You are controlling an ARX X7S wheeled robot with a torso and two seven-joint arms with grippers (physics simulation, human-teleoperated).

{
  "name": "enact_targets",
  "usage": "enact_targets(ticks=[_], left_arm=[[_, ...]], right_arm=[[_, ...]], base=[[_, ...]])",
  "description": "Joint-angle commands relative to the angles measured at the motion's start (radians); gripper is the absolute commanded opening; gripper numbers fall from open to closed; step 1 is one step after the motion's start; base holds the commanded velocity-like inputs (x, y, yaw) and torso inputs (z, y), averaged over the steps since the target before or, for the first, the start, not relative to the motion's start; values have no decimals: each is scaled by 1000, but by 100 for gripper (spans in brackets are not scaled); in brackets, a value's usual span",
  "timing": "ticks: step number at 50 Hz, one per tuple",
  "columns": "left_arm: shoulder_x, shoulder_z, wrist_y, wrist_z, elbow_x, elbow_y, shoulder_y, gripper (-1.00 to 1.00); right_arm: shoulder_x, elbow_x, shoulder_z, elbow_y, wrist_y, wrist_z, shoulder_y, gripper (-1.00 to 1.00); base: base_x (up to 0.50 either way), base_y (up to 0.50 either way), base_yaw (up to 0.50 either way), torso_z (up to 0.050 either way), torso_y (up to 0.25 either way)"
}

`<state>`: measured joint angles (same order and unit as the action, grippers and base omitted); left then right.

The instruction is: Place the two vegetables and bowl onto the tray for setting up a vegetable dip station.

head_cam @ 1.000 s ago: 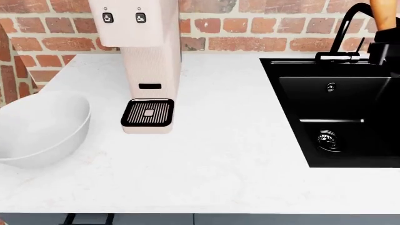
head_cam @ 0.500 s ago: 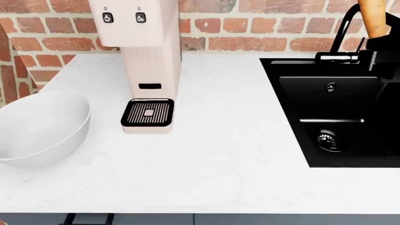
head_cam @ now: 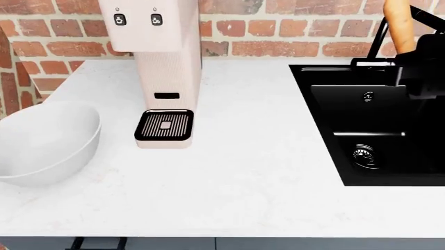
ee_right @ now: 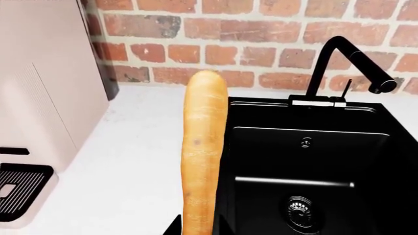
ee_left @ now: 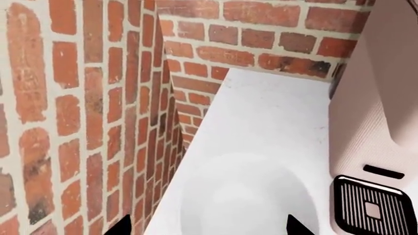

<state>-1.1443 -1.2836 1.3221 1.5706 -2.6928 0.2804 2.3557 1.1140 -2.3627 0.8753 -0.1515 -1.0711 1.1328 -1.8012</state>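
Head view, left to right. At the far left of the white counter (head_cam: 243, 182) sits the bowl (head_cam: 45, 143), white and round with curved sides, upright and cut off by the picture's left edge; a brick wall (head_cam: 278, 31) runs behind the counter. Near the bowl, but apart from it, stands a pale pink coffee machine (head_cam: 163, 62) with two buttons on its face and a black slotted drip grille (head_cam: 164, 125) at its base. To the right, a black square sink (head_cam: 379, 130) is set into the counter, with a black curved faucet (head_cam: 379, 44) at its back edge.

Above the sink's right part the right gripper (head_cam: 417, 67) appears as a dark mass. The carrot (head_cam: 398, 23) rises upright out of it and is cut off by the top edge. In the right wrist view the carrot (ee_right: 201, 152) stands lengthwise between dark fingertips (ee_right: 173, 226) whose tips alone show at its lower end; the jaws are closed against the carrot, which is held in the air over the sink's left rim.

In the left wrist view the left gripper (ee_left: 205, 226) hangs above the bowl (ee_left: 245, 196), touching nothing. Only its two dark fingertips (ee_left: 297, 226) show, set wide apart, with nothing between them.

The cucumber and the tray appear in no view.
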Motion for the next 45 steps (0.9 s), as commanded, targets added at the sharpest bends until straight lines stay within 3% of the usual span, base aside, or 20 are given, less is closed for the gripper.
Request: enact_targets(ticks=[1, 10, 34, 39, 45], left_arm=[[-2, -15, 8, 0, 28, 29, 0, 100], [-9, -57, -25, -13, 47, -1, -14, 100], [-16, -20, -104, -259, 299, -73, -235, 100], [-22, -16, -98, -269, 345, -80, -240, 100], [-27, -8, -194, -255, 321, -67, -267, 100]], right_arm=[[-4, 22, 1, 5, 3, -19, 16, -100], [-10, 47, 5, 15, 8, -38, 37, -100], [-23, 96, 15, 32, 18, -83, 85, -100], [-24, 98, 16, 32, 18, -84, 86, -100], [-21, 104, 17, 32, 20, -92, 96, -100]], base=[[0, 0, 0, 0, 0], [0, 0, 0, 0, 0], [0, 0, 0, 0, 0], [0, 0, 0, 0, 0], [0, 0, 0, 0, 0]])
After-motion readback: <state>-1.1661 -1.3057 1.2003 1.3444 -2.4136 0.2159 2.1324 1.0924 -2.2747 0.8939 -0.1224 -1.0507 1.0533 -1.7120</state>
